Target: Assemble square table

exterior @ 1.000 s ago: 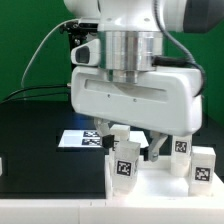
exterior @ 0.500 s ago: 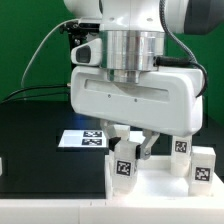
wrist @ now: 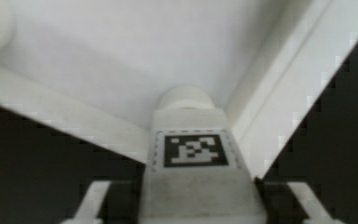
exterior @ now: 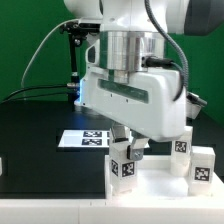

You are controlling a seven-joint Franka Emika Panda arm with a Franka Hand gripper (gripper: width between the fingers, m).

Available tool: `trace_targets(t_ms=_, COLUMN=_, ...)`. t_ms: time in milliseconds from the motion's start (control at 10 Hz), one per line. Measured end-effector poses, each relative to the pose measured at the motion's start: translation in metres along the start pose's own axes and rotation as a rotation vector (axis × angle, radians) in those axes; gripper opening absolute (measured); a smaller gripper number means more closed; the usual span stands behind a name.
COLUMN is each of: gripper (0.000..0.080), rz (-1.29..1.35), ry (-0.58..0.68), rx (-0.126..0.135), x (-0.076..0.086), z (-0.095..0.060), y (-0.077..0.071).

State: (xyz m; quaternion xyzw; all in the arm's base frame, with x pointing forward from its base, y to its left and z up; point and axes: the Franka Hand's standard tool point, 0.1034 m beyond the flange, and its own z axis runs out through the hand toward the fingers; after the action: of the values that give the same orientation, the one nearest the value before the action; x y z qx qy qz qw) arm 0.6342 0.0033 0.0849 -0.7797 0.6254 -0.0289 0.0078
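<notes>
The square table's flat white top (exterior: 152, 192) lies at the front of the black table. A short white leg (exterior: 124, 166) with a black-and-white tag stands on the top near its corner at the exterior view's left. My gripper (exterior: 127, 150) reaches down over that leg from above. In the wrist view the tagged leg (wrist: 197, 150) fills the gap between my fingers (wrist: 101, 206), whose dark pads lie against its two sides, with the white top (wrist: 105, 60) beyond. Two more tagged legs (exterior: 181, 150) (exterior: 202, 170) stand on the top towards the exterior view's right.
The marker board (exterior: 84, 138) lies flat on the black table just behind the top. A green backdrop and hanging black cables (exterior: 40, 55) are at the back. The white hand body hides much of the area behind the legs.
The fingers have drawn in from wide apart onto the leg's sides. The hand has since turned about its vertical axis, so its body now slants in the exterior view.
</notes>
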Motion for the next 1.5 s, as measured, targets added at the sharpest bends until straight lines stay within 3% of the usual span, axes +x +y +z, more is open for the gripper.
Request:
trace_targets(t_ms=200, gripper=0.0285, rz=0.346, ry=-0.017, rx=0.006, x=0.0010, z=0.0002, y=-0.0011)
trace_targets(t_ms=300, gripper=0.0285, rz=0.526, ry=-0.028, rx=0.025, x=-0.0013, z=0.0009, y=-0.0027)
trace_targets(t_ms=400, gripper=0.0285, rz=0.626, ry=-0.035, rx=0.040, x=-0.0038, z=0.0013, y=-0.0039)
trace_targets(t_ms=600, gripper=0.0313, rz=0.620, ry=-0.035, rx=0.040, x=-0.0036, z=0.0016, y=-0.0038)
trace_targets(t_ms=700, gripper=0.0313, rz=0.537, ry=-0.035, rx=0.040, x=-0.0033, z=0.0011, y=-0.0039)
trace_targets(t_ms=900, gripper=0.0615, rz=0.195, ry=-0.023, rx=0.040, x=-0.0055, z=-0.0006, y=-0.0062)
trace_targets(t_ms=1100, gripper=0.0639, rz=0.005, ry=0.001, rx=0.067, x=-0.0036, z=0.0025, y=-0.0052)
trace_targets(t_ms=1400, gripper=0.0649, rz=-0.210, ry=0.011, rx=0.066, x=-0.0018, z=0.0025, y=-0.0052)
trace_targets(t_ms=1500, gripper=0.0649, rz=-0.424, ry=0.035, rx=0.056, x=-0.0006, z=0.0009, y=-0.0073)
